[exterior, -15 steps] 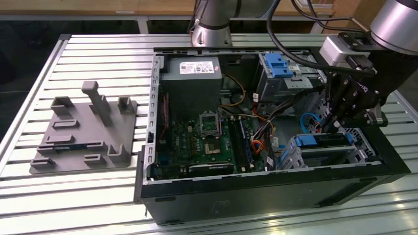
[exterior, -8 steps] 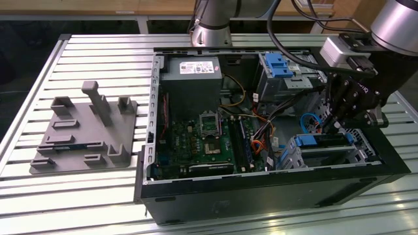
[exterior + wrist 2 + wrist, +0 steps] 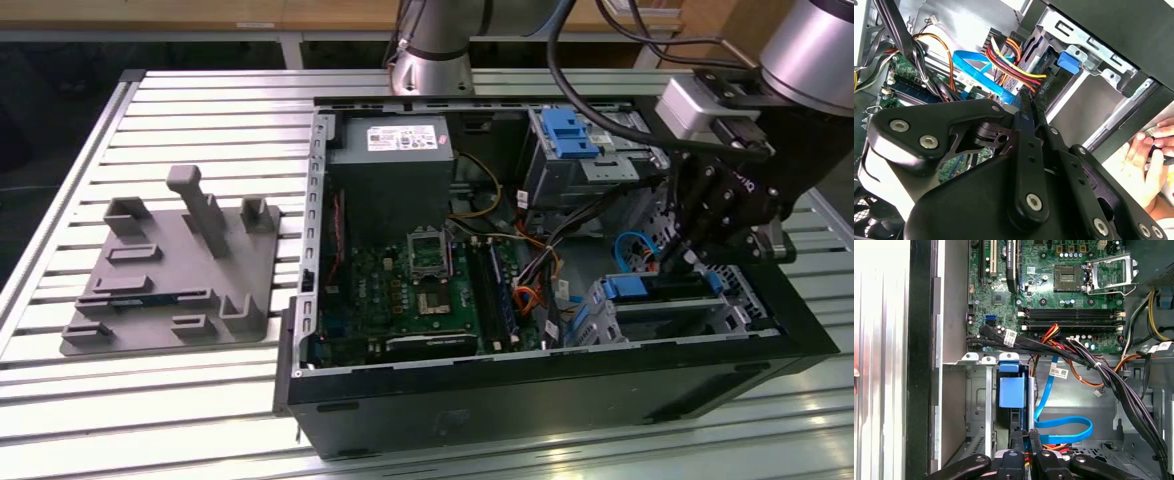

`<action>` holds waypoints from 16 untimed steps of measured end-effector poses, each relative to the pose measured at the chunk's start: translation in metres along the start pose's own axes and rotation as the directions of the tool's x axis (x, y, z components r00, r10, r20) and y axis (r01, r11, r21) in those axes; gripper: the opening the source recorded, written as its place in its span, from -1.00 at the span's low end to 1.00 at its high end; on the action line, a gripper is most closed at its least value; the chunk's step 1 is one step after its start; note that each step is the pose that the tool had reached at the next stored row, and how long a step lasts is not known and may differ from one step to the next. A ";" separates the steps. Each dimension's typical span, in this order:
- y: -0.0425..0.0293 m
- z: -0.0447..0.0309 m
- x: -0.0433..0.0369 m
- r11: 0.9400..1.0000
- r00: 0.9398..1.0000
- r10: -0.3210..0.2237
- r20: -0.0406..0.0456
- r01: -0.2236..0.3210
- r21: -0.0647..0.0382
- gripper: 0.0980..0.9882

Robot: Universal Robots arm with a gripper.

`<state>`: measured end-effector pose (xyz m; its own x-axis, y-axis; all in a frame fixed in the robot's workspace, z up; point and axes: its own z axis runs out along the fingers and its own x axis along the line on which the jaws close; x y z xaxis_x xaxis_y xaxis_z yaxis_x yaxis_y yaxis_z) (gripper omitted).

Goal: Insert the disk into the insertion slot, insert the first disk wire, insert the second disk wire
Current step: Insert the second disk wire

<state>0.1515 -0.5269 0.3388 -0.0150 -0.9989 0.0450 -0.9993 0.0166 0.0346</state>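
Gripper [image 3: 678, 262] at right of exterior frame, fingers pressed together, poised behind the disk [image 3: 661, 292] seated in insertion slot [image 3: 731, 310].

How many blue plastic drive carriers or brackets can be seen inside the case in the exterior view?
2. One blue bracket sits atop the tall bay at the case's far side; the other blue carrier is in the drive cage under the gripper. Cables may hide more.
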 end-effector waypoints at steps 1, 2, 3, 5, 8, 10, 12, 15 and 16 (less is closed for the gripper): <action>0.0000 0.0000 0.0003 1.000 1.000 0.000 0.000 0.000 0.000 -0.86; 0.0000 0.0000 0.0005 1.000 1.000 0.000 0.000 0.000 0.000 -0.86; -0.0001 0.0000 0.0006 1.000 1.000 0.000 0.000 0.000 0.000 -0.86; -0.0001 0.0001 0.0012 1.000 1.000 0.000 0.000 0.000 0.000 -0.86; -0.0005 0.0012 0.0023 1.000 1.000 0.000 0.000 0.000 0.000 -0.86; -0.0009 0.0026 0.0031 1.000 1.000 0.000 0.000 0.000 0.000 -0.86; -0.0011 0.0028 0.0033 1.000 1.000 0.000 0.000 0.000 0.000 -0.86; -0.0011 0.0033 0.0036 1.000 1.000 0.000 0.000 0.000 0.000 -0.86; -0.0011 0.0035 0.0038 1.000 1.000 0.000 0.000 0.000 0.000 -0.86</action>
<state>0.1525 -0.5309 0.3355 -0.0150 -0.9989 0.0449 -0.9993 0.0166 0.0346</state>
